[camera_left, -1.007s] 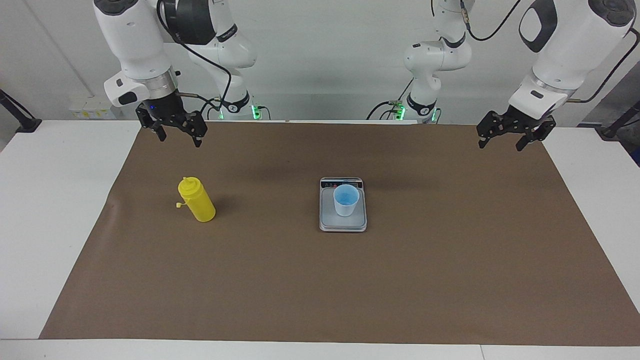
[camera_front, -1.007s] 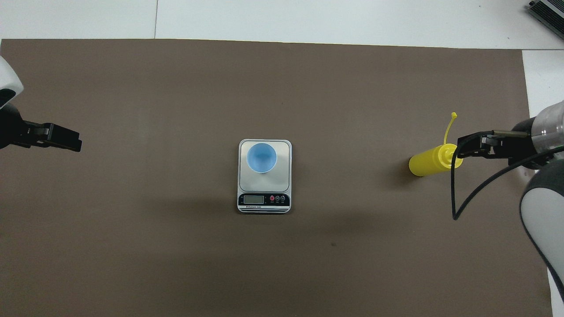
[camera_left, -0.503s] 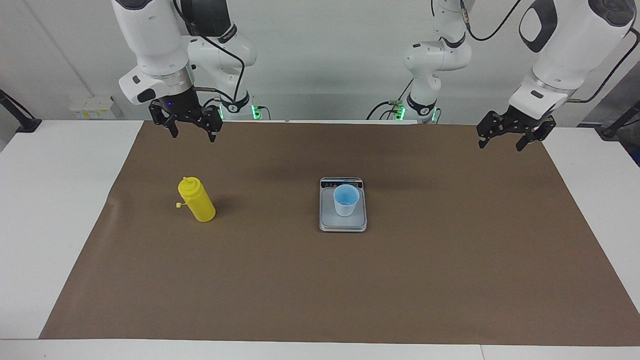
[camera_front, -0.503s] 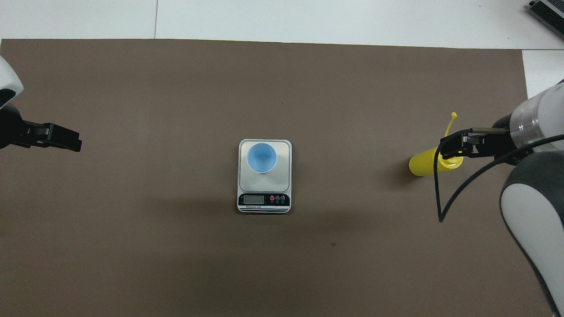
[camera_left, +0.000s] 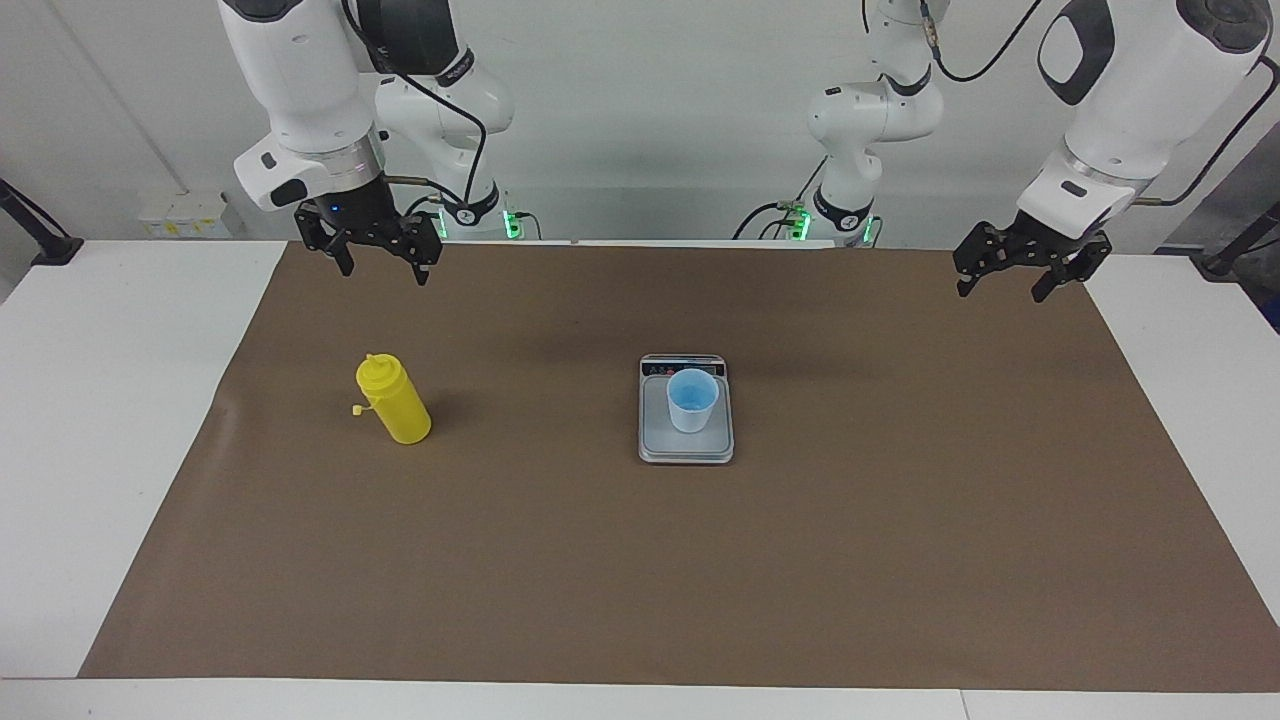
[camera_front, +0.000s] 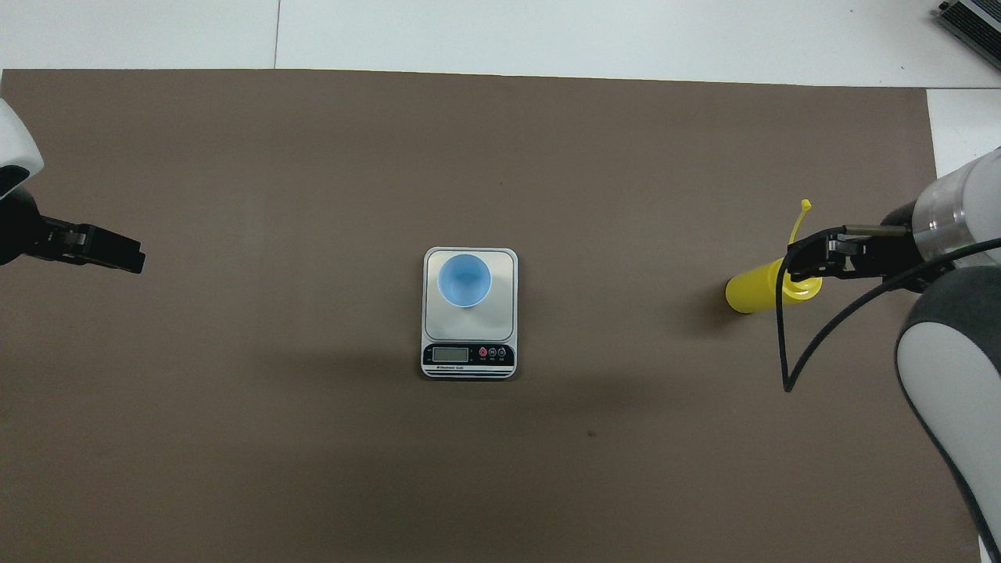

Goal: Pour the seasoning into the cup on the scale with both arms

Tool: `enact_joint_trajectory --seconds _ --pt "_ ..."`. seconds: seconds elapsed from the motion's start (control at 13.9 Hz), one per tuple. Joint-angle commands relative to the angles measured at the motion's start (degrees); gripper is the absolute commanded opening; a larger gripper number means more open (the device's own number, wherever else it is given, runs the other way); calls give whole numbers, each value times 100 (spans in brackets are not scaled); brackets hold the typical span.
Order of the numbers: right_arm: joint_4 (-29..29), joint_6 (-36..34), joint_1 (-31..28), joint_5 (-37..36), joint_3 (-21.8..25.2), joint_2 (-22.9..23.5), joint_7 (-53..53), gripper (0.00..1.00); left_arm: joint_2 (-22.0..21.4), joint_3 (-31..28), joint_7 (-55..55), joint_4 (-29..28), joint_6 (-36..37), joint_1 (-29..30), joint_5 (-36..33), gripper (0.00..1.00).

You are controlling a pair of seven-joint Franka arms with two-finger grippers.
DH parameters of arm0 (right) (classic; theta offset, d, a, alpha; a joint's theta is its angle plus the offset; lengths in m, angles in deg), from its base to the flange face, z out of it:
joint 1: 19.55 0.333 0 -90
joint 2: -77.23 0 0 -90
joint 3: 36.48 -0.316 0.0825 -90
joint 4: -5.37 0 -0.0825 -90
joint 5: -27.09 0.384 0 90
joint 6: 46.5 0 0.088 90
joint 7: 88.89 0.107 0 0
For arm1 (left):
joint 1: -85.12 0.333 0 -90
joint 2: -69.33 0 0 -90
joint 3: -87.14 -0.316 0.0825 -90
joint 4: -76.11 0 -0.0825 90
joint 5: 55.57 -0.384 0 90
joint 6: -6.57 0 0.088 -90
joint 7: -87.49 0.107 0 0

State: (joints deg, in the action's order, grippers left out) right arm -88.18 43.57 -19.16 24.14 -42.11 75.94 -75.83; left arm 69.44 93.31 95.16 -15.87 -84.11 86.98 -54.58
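Note:
The yellow seasoning bottle [camera_left: 393, 402] stands upright on the brown mat toward the right arm's end, its tethered cap hanging off; it also shows in the overhead view [camera_front: 751, 291]. The light blue cup [camera_left: 691, 399] [camera_front: 464, 280] stands on the silver scale [camera_left: 686, 447] [camera_front: 500, 313] at the mat's middle, display strip toward the robots. My right gripper [camera_left: 385, 262] [camera_front: 798, 262] is open and empty, raised well above the bottle's top and apart from it. My left gripper [camera_left: 1003, 280] [camera_front: 117, 254] is open and empty, waiting in the air over the mat's edge at the left arm's end.
The brown mat [camera_left: 640, 580] covers most of the white table [camera_left: 100, 400]. A black cable [camera_front: 790, 352] hangs in a loop from the right arm's wrist. A dark device's corner [camera_front: 970, 19] shows at the table's farthest edge.
My right gripper has risen a little and shifted toward the table's middle, now over the bottle's top. The left arm, bottle, cup and scale have not moved.

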Motion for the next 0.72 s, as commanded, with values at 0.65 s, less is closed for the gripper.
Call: enact_joint_trajectory --seconds 0.65 --pt "-190 291 -110 155 -9 -47 -576 100 -170 33 -169 -232 -134 60 -54 100"
